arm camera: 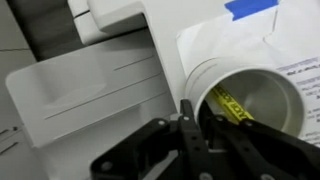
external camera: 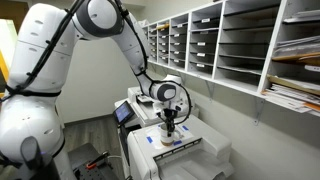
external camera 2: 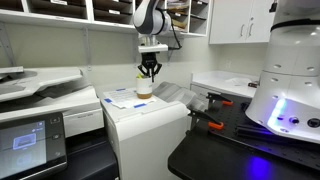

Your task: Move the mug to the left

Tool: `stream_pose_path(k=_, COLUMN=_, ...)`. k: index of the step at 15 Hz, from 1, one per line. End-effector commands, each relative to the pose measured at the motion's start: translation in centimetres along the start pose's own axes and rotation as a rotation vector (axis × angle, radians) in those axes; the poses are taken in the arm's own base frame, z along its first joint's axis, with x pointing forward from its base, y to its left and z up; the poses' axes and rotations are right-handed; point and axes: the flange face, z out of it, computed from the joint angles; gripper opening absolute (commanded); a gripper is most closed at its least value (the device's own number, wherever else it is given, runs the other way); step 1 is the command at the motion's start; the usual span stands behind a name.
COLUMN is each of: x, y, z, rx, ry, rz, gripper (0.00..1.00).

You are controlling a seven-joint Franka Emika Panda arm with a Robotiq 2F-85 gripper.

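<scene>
Atop the white printer (external camera 2: 140, 115), lower centre, acting as worktop: a blue-and-white sheet (arm camera: 215, 50), then the mug (external camera 2: 145, 89), upright on that sheet, mid-frame. Right at the mug's rim, lower centre of wrist view: gripper (arm camera: 195, 125), fingers close together astride the near wall. Cannot tell whether firmly clamped. Step judged: grasping, no shift left yet. Next: confirm the pinch, lift slightly, carry left, set down upright.
</scene>
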Motion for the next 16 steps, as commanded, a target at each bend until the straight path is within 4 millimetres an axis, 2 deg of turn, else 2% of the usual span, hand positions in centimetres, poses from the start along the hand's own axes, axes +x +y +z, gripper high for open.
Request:
stream_pose_path(k=1, x=0.1, y=0.0, z=-0.4, rx=0.022, ry=0.021, rz=-0.041, gripper=0.0)
stream_pose_path(k=2, x=-0.1, y=-0.1, z=-0.5, rx=0.026, ry=0.024, rz=-0.051, gripper=0.03)
stream_pose_path(k=7, x=-2.1, y=-1.0, z=-1.8, rx=0.067, ry=0.085, rz=-0.155, gripper=0.03)
stream_pose_path(k=12, x=-6.2, y=-4.1, z=-2.1, rx=0.093, ry=0.098, rz=-0.306, gripper=0.03)
stream_pose_path(k=16, x=-8.7, y=-6.7, z=-2.2, rx=0.111, ry=0.103, rz=-0.391, gripper=0.03)
